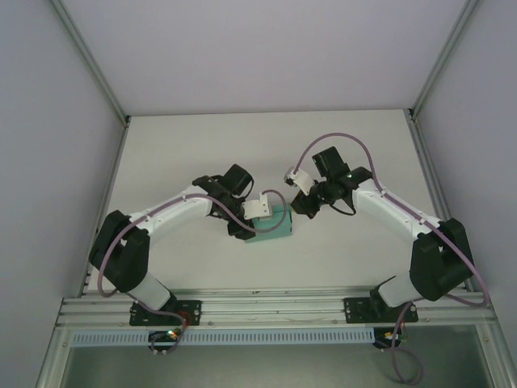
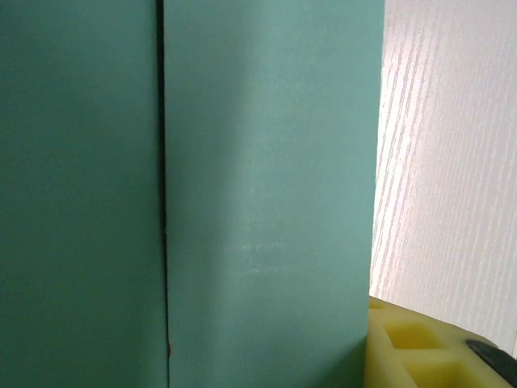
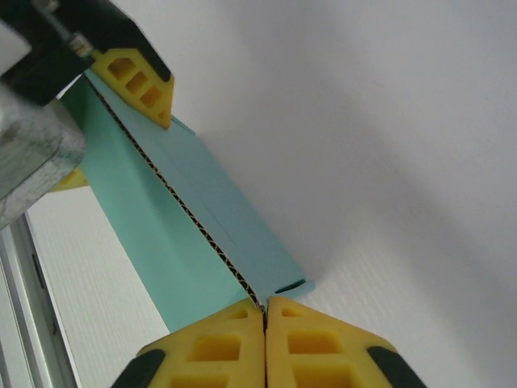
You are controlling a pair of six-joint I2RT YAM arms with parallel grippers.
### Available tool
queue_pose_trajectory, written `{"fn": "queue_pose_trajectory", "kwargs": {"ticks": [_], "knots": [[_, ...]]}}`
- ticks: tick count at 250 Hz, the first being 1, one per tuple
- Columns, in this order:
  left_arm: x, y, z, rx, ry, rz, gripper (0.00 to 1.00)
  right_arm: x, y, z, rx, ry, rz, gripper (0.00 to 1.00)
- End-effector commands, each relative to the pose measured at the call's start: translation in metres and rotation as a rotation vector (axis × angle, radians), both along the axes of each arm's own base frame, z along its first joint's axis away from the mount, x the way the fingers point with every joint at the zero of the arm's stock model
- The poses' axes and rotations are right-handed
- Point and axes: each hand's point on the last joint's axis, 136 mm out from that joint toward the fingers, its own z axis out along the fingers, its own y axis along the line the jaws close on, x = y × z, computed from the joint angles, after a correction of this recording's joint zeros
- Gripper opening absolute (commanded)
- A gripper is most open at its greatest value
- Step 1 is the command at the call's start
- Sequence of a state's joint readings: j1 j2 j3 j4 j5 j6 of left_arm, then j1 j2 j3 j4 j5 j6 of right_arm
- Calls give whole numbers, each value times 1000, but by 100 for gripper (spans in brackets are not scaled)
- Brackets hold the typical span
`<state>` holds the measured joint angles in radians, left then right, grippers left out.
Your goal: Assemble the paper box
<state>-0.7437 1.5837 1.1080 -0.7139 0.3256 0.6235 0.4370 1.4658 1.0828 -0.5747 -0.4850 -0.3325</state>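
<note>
The teal-green paper box (image 1: 275, 228) lies just left of the table's middle, between my two grippers. My left gripper (image 1: 250, 225) is shut on its left end. In the left wrist view the box's card (image 2: 266, 202) fills most of the picture, with a dark seam running down it and one yellow finger (image 2: 404, 347) against its right side. From the right wrist, the box (image 3: 161, 234) stretches away to the left gripper's yellow fingers (image 3: 133, 77). My right gripper (image 3: 265, 311) is shut, with the corrugated wall edge running into the seam between its tips. It meets the box's right end (image 1: 294, 212).
The white table (image 1: 266, 145) has free room behind and to both sides of the box. Grey enclosure walls (image 1: 48, 121) close in the left, right and back. An aluminium rail (image 1: 258, 303) carrying the arm bases runs along the near edge.
</note>
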Motion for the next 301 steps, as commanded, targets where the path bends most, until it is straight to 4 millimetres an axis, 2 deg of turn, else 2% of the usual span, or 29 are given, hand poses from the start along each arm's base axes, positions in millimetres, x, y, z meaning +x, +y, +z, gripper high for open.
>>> {"fn": "queue_pose_trajectory", "kwargs": {"ticks": [1,34,65,89,113,120,143,176,210,247,274,301], "knots": [[14,-9,9,-29,-23,30,38,6,4,8,35,77,-153,0],[23,-12,6,-2,-43,65,39,1,23,16,107,159,-303,0],[25,-19,2,8,-35,68,40,-4,35,12,156,238,-436,0],[25,-23,1,2,-23,64,40,-4,32,5,144,232,-501,0],[25,-27,0,-5,-20,62,40,4,23,-8,170,235,-636,0],[24,-27,0,-5,-16,58,40,3,25,1,207,215,-635,0],[23,-28,0,-7,-15,54,40,2,25,5,249,137,-618,0],[22,-29,2,-19,-19,52,41,-5,13,-9,251,40,-604,0],[22,-30,5,-34,-19,48,42,-14,14,-26,300,-41,-526,0],[22,-30,7,-32,-16,50,43,-21,12,-47,255,-87,-488,0],[23,-30,9,-35,-21,63,47,-29,15,-54,260,-112,-452,0],[24,-31,11,-42,-26,76,50,-34,11,-56,253,-167,-440,0]]}}
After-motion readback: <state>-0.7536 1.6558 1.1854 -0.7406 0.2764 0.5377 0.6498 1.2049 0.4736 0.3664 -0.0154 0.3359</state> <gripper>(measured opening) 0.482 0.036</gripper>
